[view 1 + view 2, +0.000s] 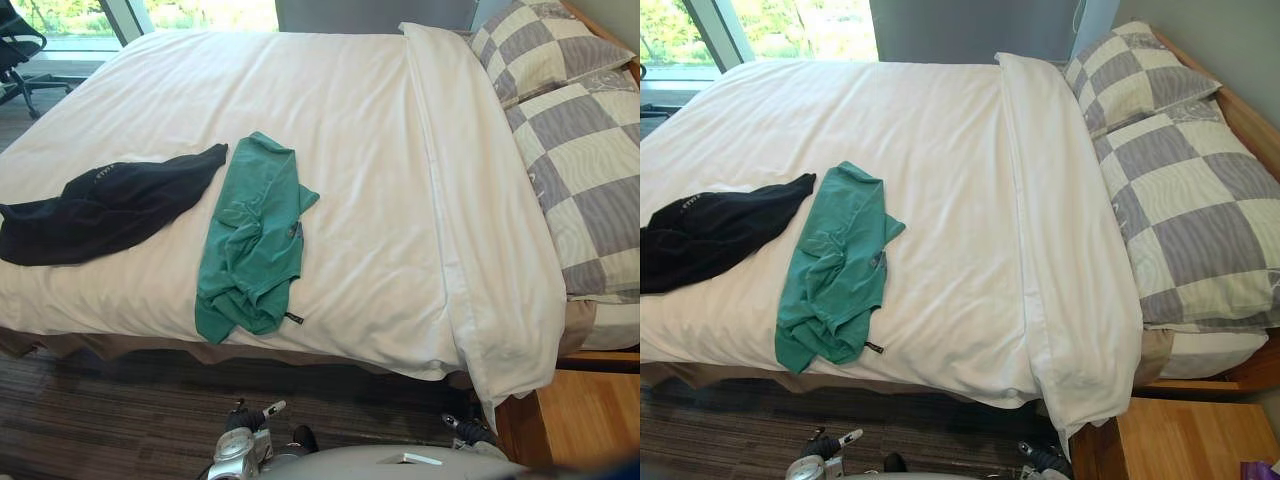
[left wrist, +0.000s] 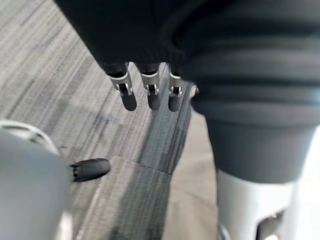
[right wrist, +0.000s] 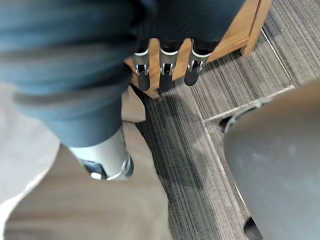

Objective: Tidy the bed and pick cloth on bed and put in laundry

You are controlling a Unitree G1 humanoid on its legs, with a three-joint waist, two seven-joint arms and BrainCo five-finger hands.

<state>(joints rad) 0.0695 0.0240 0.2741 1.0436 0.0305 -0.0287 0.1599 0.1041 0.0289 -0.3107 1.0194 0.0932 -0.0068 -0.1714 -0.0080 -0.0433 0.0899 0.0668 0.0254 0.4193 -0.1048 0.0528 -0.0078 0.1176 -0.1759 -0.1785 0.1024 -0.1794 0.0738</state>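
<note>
The bed [image 1: 340, 120] carries a white duvet [image 1: 940, 130], a smooth woven cloth with shallow creases. Its head end is turned back into a long flat band beside the pillows [image 1: 1200, 210]. The pillows are printed in large grey and cream checks. The frame [image 1: 1250, 120] is pale varnished wood.

Two cloths lie on the duvet near the front edge:
- Green shirt [image 1: 255, 240]: soft knit, crumpled into a long strip, with a small dark tag [image 1: 292, 318] at its hem.
- Black garment [image 1: 100, 210]: matt fabric in a flattened heap, close to the green shirt at one corner. It has pale lettering [image 1: 103, 173], too small to read.

The carpet [image 2: 60, 75] is grey with fine stripes.

Left hand [image 2: 153, 97]: fingers straight and side by side, thumb apart, holding nothing above the carpet.

Right hand [image 3: 167, 75]: fingers straight and side by side, holding nothing, above the carpet near a wooden leg.
</note>
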